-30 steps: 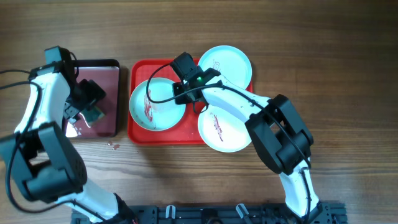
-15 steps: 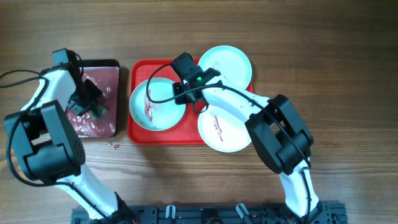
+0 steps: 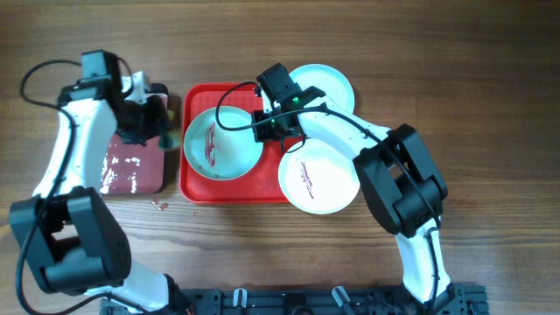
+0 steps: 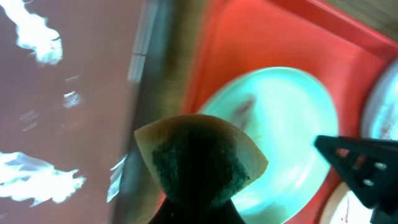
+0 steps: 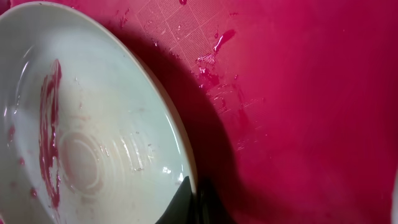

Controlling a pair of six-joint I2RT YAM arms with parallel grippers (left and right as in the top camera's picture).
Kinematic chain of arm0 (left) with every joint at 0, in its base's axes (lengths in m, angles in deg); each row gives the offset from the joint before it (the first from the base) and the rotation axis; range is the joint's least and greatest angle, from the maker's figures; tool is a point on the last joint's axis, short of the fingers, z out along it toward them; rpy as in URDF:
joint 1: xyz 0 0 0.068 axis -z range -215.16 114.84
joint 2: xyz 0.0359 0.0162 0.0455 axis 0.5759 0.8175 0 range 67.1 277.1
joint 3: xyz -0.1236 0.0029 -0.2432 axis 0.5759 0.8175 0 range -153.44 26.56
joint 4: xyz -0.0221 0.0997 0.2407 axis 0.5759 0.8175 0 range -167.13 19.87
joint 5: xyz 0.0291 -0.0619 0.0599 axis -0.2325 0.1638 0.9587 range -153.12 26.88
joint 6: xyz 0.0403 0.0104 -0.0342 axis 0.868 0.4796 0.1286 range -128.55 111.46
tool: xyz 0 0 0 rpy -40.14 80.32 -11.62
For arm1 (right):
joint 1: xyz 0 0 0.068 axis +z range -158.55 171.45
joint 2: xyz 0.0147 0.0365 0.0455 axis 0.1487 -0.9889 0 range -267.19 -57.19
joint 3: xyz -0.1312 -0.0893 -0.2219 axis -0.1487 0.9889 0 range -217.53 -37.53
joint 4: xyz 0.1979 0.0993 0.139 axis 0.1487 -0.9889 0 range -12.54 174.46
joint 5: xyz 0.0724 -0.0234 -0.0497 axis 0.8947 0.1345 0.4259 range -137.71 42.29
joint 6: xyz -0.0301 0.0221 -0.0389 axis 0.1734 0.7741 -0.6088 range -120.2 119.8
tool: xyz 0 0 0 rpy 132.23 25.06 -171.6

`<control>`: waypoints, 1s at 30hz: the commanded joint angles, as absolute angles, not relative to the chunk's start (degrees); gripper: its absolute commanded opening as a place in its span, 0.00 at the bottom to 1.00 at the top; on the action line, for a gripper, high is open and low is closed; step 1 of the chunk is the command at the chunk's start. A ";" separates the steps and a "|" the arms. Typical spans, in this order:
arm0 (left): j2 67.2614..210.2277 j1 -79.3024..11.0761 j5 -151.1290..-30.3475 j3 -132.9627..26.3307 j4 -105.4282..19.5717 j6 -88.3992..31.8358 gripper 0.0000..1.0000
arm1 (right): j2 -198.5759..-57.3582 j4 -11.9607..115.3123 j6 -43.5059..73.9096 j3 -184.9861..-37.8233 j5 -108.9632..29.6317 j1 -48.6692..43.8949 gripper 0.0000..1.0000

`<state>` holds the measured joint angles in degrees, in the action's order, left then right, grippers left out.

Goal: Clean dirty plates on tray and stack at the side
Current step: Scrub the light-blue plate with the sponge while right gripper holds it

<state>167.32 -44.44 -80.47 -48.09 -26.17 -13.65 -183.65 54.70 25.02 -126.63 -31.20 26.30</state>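
Right wrist view shows the right gripper (image 5: 194, 200) pinching the tilted plate (image 5: 93, 137) by its rim, which could slip free once the left gripper (image 4: 196, 210), clamped on a sponge (image 4: 199, 158), presses.

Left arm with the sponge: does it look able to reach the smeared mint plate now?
Probably yes. The left gripper holds the sponge just beside the mint plate, whose face is uncovered on that side; the right gripper pinches only its far rim.
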 commanded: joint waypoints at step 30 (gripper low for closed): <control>173.77 -24.99 -67.00 -29.58 -50.92 -34.41 0.04 | -185.55 54.81 23.99 -126.50 -29.60 26.28 0.04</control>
<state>172.15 -24.79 -55.75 -31.44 -56.86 -33.21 -183.76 54.90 24.43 -126.61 -30.15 26.37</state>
